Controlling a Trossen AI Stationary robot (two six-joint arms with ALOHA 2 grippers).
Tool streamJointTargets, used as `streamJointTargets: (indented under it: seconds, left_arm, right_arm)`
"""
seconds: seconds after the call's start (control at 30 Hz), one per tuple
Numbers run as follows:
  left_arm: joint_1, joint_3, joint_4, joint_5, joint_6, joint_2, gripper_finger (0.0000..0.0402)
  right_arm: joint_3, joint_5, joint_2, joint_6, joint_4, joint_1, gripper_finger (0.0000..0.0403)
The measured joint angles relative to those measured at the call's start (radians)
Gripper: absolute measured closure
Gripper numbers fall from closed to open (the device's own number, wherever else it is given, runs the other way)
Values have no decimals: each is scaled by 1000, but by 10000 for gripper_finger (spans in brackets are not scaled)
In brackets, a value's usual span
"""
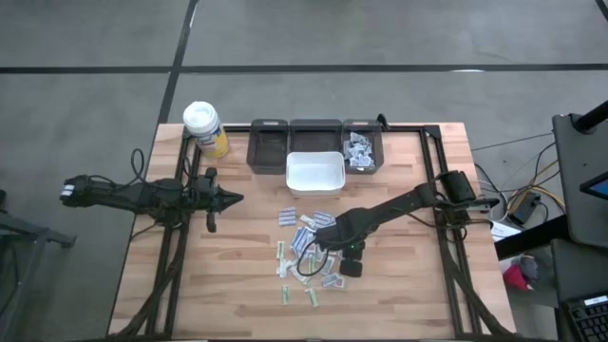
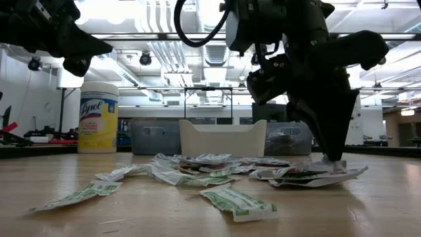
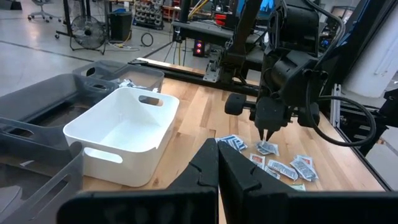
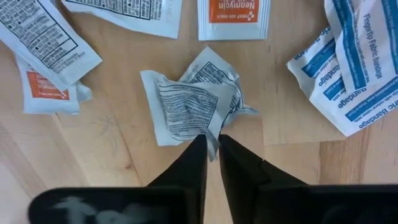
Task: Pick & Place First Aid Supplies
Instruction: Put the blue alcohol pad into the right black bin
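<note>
Several first aid supplies (image 1: 302, 255), small white packets with blue, orange or green print, lie scattered on the wooden table (image 1: 399, 285). My right gripper (image 1: 321, 250) points down into the heap, shut on a crumpled white packet with black print (image 4: 189, 102). That packet lies on the wood between an orange-print packet (image 4: 233, 15) and blue-print bandage packets (image 4: 354, 74). My left gripper (image 1: 235, 199) hovers shut over the table's left part and holds nothing. My right gripper pinches the crumpled packet's bunched edge (image 4: 214, 138) between its two fingertips. The fingers come from above, pointing steeply down. The rest of the packet lies on the table, creased and raised into folds just beyond the fingertips (image 2: 335, 162).
A white bin (image 1: 315, 173) stands just beyond the heap. Behind it is a row of dark trays (image 1: 285, 142), the right one (image 1: 361, 152) holding packets. A yellow white-capped bottle (image 1: 204, 128) stands at the far left corner. Bare wood shows at the near left.
</note>
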Motion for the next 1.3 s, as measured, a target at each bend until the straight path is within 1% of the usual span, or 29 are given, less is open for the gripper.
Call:
streamJointTargets:
  seconds: [0.27, 0.53, 0.6, 0.73, 0.87, 0.93, 0.97, 1.03, 1.13, 1.23, 1.3]
  left_arm:
    - [0, 0, 0, 0, 0, 0, 402]
    - [0, 0, 0, 0, 0, 0, 402]
    - [0, 0, 0, 0, 0, 0, 402]
    - [0, 0, 0, 0, -5, 0, 402]
    - [0, 0, 0, 0, -6, 0, 402]
    - [0, 0, 1, 0, -5, 0, 402]
    - [0, 0, 2, 0, -5, 0, 402]
    - [0, 0, 5, 0, -5, 0, 402]
    - [0, 0, 6, 0, -5, 0, 402]
    - [0, 0, 7, 0, -6, 0, 402]
    - [0, 0, 14, 0, -7, 0, 402]
  right_arm:
    - [0, -24, -1, 4, -2, 0, 391]
    - [0, -24, -6, 11, -7, 0, 394]
    - [11, -26, -6, 17, -35, 0, 394]
    - [56, -81, -17, 1, -106, 0, 394]
    - [77, -177, -46, -77, -93, 0, 394]
    - [86, -182, -61, -111, -67, -4, 394]
    - [88, -167, -68, -113, -45, -9, 394]
    - [88, -92, -86, -97, 6, -28, 394]
    - [88, 108, -119, -54, 46, -73, 394]
    - [88, 307, -170, -19, 21, -134, 394]
    - [88, 406, -205, -1, -14, -186, 394]
